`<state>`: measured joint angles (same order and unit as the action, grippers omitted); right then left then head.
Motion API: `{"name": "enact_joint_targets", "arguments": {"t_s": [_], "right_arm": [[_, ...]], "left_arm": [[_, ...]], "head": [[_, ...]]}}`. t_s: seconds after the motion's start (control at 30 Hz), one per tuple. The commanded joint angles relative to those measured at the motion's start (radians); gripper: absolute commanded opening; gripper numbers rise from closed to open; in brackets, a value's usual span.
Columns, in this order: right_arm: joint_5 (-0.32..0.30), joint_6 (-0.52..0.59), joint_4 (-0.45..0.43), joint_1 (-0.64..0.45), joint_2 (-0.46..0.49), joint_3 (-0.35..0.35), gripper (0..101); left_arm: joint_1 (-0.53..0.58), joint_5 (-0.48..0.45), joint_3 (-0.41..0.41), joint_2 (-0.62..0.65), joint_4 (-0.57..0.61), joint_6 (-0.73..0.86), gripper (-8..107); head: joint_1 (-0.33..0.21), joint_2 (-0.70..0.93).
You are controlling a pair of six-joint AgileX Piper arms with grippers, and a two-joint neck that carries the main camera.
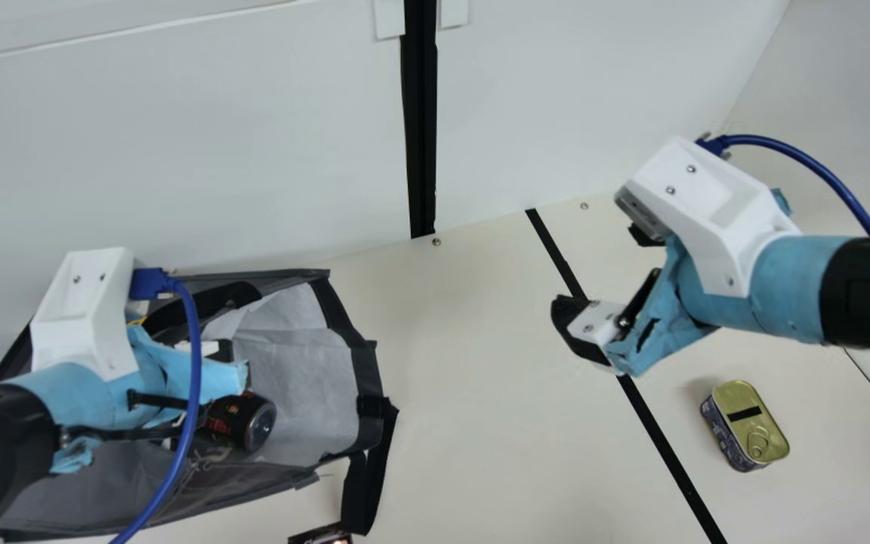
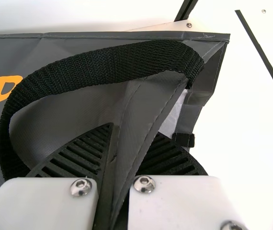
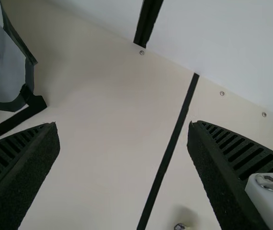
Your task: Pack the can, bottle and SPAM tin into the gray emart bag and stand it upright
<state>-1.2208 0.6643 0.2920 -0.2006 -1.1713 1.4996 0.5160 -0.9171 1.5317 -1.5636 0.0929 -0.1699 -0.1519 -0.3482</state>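
Observation:
The gray bag (image 1: 291, 385) lies at the left with its mouth toward the table's middle. A dark can (image 1: 246, 421) rests inside the mouth. My left gripper (image 1: 95, 317) is over the bag; in the left wrist view the left gripper (image 2: 129, 143) is shut on a fold of the bag (image 2: 141, 120), beside a black strap (image 2: 103, 64). My right gripper (image 1: 609, 279) stands open above the table, nothing between its fingers; in the right wrist view the same gripper (image 3: 123, 127) is spread wide. The gold-lidded SPAM tin (image 1: 752, 427) lies at the right. I cannot make out the bottle.
A small dark object (image 1: 322, 535) is at the main view's bottom edge, near the bag's hanging strap (image 1: 365, 483). Black tape (image 1: 658, 438) crosses the table (image 1: 473, 378) between bag and tin. White walls (image 1: 216, 151) rise behind.

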Motion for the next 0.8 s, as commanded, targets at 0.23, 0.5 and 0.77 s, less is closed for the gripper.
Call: {"name": "enact_joint_targets", "arguments": {"t_s": [0.23,0.5,0.77], "right_arm": [[0.001,-0.016,-0.038,-0.048,0.082,-0.071,95],[0.001,-0.093,-0.123,-0.044,0.151,-0.117,95],[0.001,-0.224,-0.241,-0.010,0.211,-0.171,95]], "left_arm": [[0.000,0.000,0.000,0.000,0.000,0.000,-8],[0.000,0.000,0.000,0.000,0.000,0.000,-8],[0.000,0.000,0.000,0.000,0.000,0.000,-8]], "head": [[-0.023,-0.001],[-0.023,-0.001],[-0.023,-0.001]]}}
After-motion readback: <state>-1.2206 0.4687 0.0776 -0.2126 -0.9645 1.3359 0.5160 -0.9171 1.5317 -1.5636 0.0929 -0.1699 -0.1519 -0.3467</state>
